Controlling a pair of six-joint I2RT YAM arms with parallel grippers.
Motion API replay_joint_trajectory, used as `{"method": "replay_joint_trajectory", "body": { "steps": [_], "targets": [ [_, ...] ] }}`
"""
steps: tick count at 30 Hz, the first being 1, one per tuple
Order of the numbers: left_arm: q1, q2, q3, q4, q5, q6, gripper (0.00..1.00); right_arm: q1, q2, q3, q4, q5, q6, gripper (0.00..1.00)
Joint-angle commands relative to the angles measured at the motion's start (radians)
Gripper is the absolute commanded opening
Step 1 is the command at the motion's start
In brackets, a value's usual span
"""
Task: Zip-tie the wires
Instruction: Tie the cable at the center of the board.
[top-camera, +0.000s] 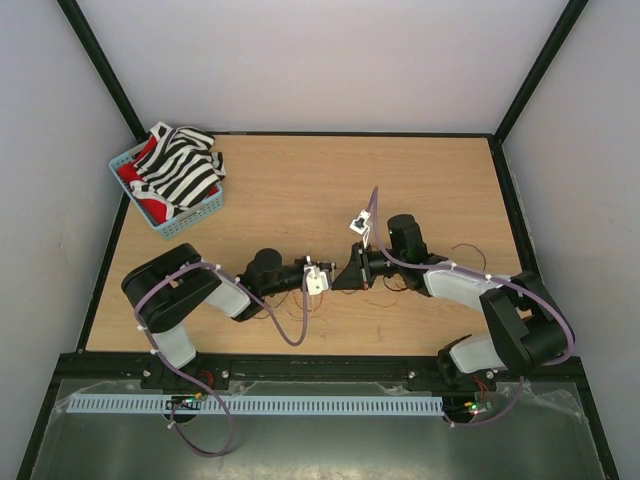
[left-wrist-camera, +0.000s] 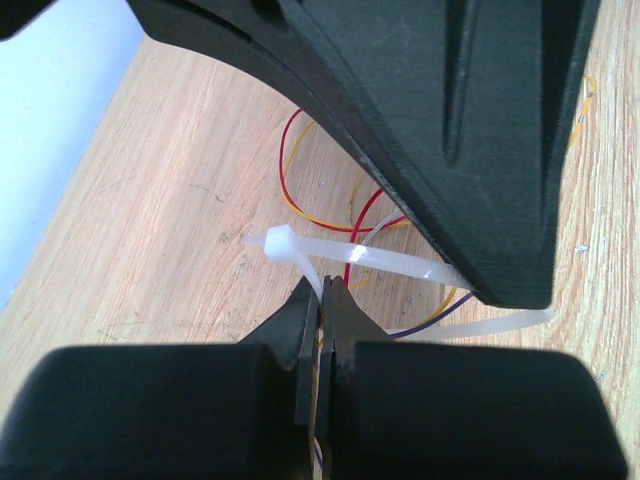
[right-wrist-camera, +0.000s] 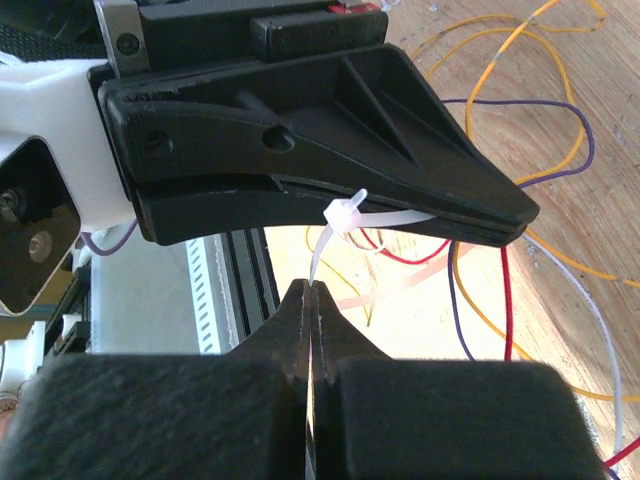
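Observation:
The two grippers meet at the table's middle, left gripper (top-camera: 330, 283) and right gripper (top-camera: 345, 278) tip to tip. Between them hangs the zip tie (left-wrist-camera: 390, 262), a pale strip with a square head (left-wrist-camera: 280, 242). In the left wrist view my left gripper (left-wrist-camera: 325, 287) is shut on a strip running down from that head. The other length runs under the right gripper (left-wrist-camera: 500, 295). In the right wrist view my right gripper (right-wrist-camera: 312, 287) is shut on the zip tie (right-wrist-camera: 330, 245) below its head. The left gripper (right-wrist-camera: 525, 215) pinches the other length. The wires (right-wrist-camera: 505, 300), red, orange, purple and white, lie looped on the wood beneath.
A blue basket (top-camera: 200, 213) holding striped black-and-white cloth (top-camera: 185, 170) and something red stands at the table's far left. Thin wire loops (top-camera: 468, 248) trail on the wood right of the grippers. Black frame rails edge the table.

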Motion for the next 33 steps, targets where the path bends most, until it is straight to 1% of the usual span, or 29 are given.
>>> {"method": "replay_joint_trajectory", "body": {
  "steps": [1, 17, 33],
  "targets": [
    [-0.010, -0.015, -0.016, 0.047, 0.000, 0.019, 0.00, -0.008, -0.014, 0.037, -0.017, -0.013, 0.009, 0.00],
    [-0.027, -0.021, -0.029, 0.064, -0.001, 0.022, 0.00, -0.019, 0.026, 0.057, -0.018, -0.018, 0.019, 0.00],
    [-0.052, -0.015, -0.041, 0.075, -0.052, 0.050, 0.00, -0.032, 0.024, 0.079, -0.050, 0.001, 0.013, 0.00]
  ]
}}
